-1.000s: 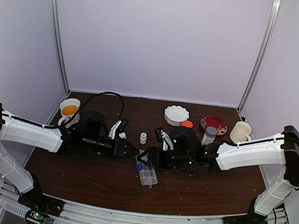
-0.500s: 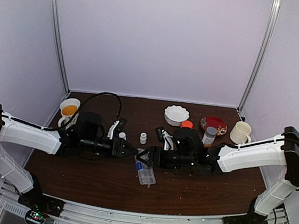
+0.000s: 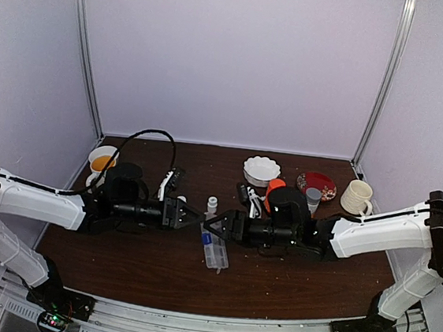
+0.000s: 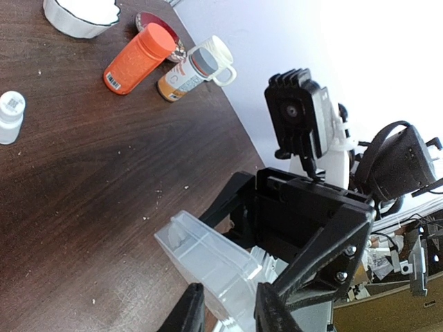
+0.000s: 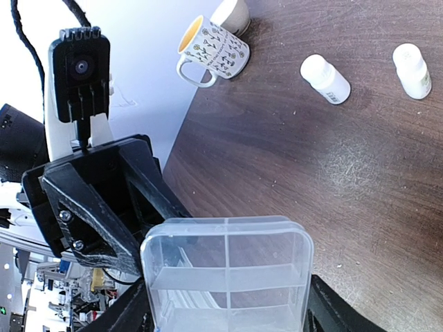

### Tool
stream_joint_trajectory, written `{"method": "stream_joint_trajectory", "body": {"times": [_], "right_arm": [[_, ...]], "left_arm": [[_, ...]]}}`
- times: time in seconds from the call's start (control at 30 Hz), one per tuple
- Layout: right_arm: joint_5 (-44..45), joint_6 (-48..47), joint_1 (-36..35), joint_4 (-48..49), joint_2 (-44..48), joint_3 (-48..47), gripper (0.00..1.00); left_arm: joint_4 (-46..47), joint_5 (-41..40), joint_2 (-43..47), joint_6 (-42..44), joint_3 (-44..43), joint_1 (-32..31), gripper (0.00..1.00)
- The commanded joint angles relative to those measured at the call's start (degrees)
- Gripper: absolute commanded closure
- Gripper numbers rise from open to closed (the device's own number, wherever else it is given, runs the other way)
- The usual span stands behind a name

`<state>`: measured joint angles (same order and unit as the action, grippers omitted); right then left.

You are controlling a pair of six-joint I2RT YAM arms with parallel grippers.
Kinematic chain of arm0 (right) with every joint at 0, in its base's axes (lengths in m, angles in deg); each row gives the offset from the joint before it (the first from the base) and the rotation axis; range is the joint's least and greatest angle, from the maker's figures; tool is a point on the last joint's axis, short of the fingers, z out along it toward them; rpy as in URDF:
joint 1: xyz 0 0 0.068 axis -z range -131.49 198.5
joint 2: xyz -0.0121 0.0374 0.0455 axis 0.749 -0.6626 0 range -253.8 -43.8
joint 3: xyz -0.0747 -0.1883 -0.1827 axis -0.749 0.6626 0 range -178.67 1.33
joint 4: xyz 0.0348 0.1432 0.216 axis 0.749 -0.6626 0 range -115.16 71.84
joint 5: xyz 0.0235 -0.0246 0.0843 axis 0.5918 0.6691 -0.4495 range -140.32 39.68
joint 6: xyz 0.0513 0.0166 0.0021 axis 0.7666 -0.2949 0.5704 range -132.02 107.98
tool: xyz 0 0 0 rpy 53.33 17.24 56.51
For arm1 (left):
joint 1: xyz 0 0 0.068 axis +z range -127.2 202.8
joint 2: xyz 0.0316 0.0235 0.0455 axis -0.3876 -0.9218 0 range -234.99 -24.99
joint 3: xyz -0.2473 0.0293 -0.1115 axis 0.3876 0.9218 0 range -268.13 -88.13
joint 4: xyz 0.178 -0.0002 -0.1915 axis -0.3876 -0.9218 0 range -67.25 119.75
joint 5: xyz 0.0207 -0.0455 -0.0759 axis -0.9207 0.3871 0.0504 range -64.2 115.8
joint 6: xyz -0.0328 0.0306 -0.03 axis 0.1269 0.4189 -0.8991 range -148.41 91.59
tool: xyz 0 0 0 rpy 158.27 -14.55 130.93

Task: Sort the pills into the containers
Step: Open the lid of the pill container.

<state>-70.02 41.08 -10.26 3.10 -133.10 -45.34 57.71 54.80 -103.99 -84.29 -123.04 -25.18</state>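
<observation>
Arms (image 3: 39, 202) white, blk joints; left tool (image 3: 195, 219) blk, silver screws; blk cable (image 3: 150, 132).

Two small white bottles (image 5: 325, 78) (image 5: 412, 70), two mugs (image 3: 101, 161) (image 3: 355, 196), one orange bottle (image 4: 138, 59), one grey-capped bottle (image 4: 185, 72), two white bowls (image 3: 261, 170), one red plate (image 3: 317, 184), one clear box (image 5: 227, 277) (divided into cells).

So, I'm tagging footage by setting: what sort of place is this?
Probably a robot lab booth: plain walls framed by metal posts, two arms bolted to a rail, household props like a mug on one table.
</observation>
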Motion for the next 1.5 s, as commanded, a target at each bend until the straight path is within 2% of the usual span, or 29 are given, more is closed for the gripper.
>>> {"method": "stream_joint_trajectory", "body": {"times": [0.0, 0.33, 0.43, 0.67, 0.83, 1.03, 1.47], "right_arm": [[-2.3, 1.9, 0.1, 8.2, 2.7, 0.7, 0.35], [-2.0, 1.8, 0.2, 8.6, 4.8, 1.3, 0.29], [-2.4, 1.9, 0.2, 8.9, 4.7, 1.2, 0.3], [-3.4, 2.0, 0.2, 9.7, 4.3, 1.1, 0.21], [-3.8, 2.3, 0.2, 9.9, 3.7, 0.8, 0.27], [-3.7, 2.7, 0.2, 10.1, 3.8, 1.1, 0.27], [-0.8, 0.6, 0.4, 3.0, 5.4, 1.0, 0.29]], "left_arm": [[0.7, 0.3, 0.1, -0.2, 1.2, 0.2, 0.74], [0.5, 0.1, 0.0, -0.1, 1.7, 0.2, 0.75], [0.4, 0.3, 0.0, 0.0, 1.5, 0.2, 0.75], [0.8, 0.7, -0.5, -0.2, 1.2, 0.1, 0.75], [1.7, 1.0, -1.1, -0.8, 1.1, 0.2, 0.75], [1.4, 0.7, -1.6, -0.8, 1.2, 0.1, 0.76], [-9.7, -3.9, -4.4, 4.7, -0.7, 0.7, 0.77]]}}
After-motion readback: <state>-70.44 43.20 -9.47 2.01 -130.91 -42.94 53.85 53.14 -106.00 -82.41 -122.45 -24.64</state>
